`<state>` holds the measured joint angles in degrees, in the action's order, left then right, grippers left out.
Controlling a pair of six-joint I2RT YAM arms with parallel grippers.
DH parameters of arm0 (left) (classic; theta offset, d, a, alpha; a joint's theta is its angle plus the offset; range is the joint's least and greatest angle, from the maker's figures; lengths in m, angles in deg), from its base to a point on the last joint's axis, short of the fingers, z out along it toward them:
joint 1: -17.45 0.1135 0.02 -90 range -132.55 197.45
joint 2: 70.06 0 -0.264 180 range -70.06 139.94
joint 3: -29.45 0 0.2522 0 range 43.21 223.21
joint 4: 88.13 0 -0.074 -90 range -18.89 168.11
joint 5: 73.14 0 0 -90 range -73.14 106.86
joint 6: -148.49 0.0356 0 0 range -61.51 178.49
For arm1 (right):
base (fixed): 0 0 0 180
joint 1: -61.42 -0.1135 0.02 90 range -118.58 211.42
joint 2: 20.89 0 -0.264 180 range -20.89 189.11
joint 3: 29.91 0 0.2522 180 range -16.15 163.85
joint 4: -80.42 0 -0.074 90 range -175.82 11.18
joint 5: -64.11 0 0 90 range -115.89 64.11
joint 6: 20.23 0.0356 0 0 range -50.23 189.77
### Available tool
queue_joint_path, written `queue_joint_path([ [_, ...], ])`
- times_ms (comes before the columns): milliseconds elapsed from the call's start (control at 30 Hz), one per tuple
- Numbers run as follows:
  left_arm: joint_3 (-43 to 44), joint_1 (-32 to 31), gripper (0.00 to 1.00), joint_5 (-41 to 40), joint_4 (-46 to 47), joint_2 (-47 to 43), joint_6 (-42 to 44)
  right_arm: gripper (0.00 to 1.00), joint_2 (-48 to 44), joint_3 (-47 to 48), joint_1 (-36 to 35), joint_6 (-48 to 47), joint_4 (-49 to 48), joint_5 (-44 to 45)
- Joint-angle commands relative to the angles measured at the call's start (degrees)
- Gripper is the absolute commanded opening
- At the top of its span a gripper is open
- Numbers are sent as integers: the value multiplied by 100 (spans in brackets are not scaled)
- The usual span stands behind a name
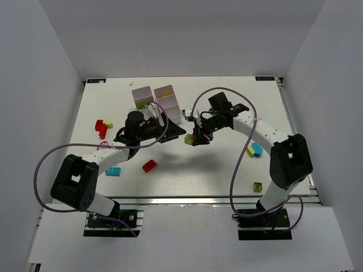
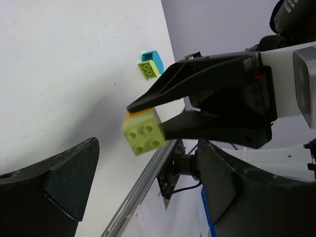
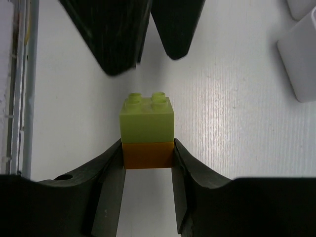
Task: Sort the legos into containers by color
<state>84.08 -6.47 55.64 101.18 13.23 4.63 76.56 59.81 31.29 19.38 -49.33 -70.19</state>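
Note:
My right gripper point(image 3: 147, 150) is shut on an orange lego point(image 3: 148, 155) that has a lime green lego point(image 3: 147, 121) stuck on top. The pair hangs above the table's middle point(image 1: 188, 141). The left wrist view shows the same lime green lego point(image 2: 143, 132) at the tips of the right gripper point(image 2: 148, 121). My left gripper point(image 1: 179, 134) faces it, open and holding nothing, with its fingers point(image 3: 123, 34) just beyond the studs. The two white containers point(image 1: 143, 96) point(image 1: 168, 101) stand behind both grippers.
Loose legos lie around: red ones point(image 1: 102, 128) point(image 1: 150, 165) and a cyan one point(image 1: 113, 171) on the left, a cyan and yellow pair point(image 1: 254, 149) and a lime green one point(image 1: 258, 186) on the right. A container corner point(image 3: 301, 64) shows at the right edge of the right wrist view.

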Motion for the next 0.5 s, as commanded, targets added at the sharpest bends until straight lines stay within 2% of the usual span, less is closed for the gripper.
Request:
queue_joint_path([
  [0,282,-69,89,-38,-57,-5,131,0,-121,278,-203,882,-502,148],
  [467,299,-192,79,-213,-496,-14,306,0,-217,226,-441,1154,-854,492],
])
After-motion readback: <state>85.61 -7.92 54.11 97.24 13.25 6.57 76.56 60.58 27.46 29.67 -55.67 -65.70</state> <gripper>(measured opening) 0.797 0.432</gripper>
